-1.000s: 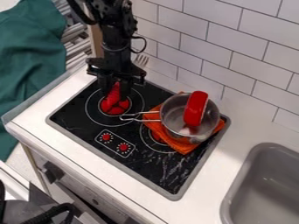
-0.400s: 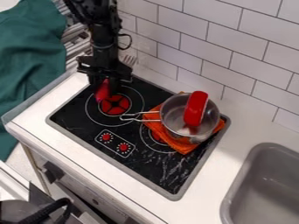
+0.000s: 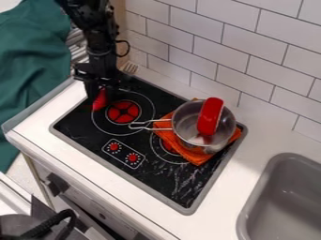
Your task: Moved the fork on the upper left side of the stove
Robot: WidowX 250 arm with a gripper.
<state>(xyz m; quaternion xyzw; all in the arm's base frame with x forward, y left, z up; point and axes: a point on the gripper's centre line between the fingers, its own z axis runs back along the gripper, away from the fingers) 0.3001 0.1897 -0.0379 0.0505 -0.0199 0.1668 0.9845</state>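
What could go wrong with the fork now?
The red-handled metal fork might slip from the black two-finger gripper and clatter onto the black glass stove. Also, the silver metal pot has wire handles poking toward the left red burner, so the arm might bump them if it swings that way.

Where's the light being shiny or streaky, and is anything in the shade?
Camera view: the metal pot has bright shiny patches; pale streaks cross the black stovetop below it, glare or smudges, I can't tell which; the grey sink looks darker inside than at its rim.
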